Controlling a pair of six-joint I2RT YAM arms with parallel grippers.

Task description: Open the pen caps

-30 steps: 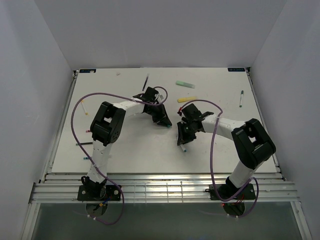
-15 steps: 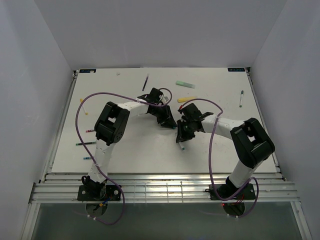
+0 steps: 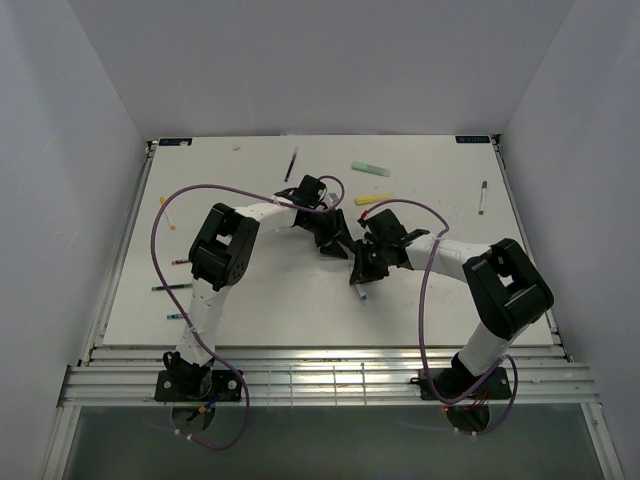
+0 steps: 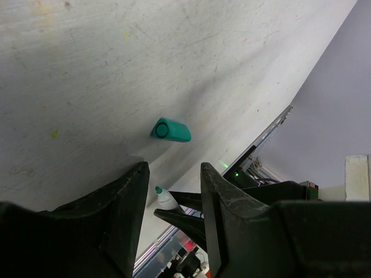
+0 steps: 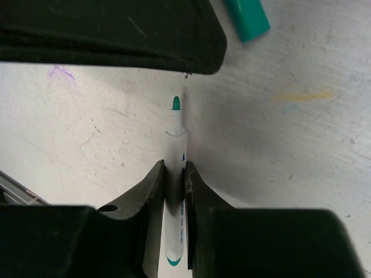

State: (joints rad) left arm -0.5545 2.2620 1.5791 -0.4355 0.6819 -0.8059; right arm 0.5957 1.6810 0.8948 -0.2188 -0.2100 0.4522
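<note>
Table [image 4: 87, 63] holds loose teal cap [image 4: 171, 130] near uncapped pen [image 5: 177, 142].

In the right wrist view the teal cap [image 5: 246, 20] is cut off by the top edge, and only one end shows. The jaws cover both flanks of the pen [image 5: 175, 174]. In the left wrist view just the pen's nose shows, its barrel hidden behind dark fingers [image 4: 185, 220]. From above, the left gripper [image 3: 338, 246] and right gripper [image 3: 359, 272] hide the cap altogether, and only the pen's tail sticks out beneath. The thin pens [image 3: 170, 288] at the left of the table [image 3: 260, 300] are too small to tell capped from bare.
</note>
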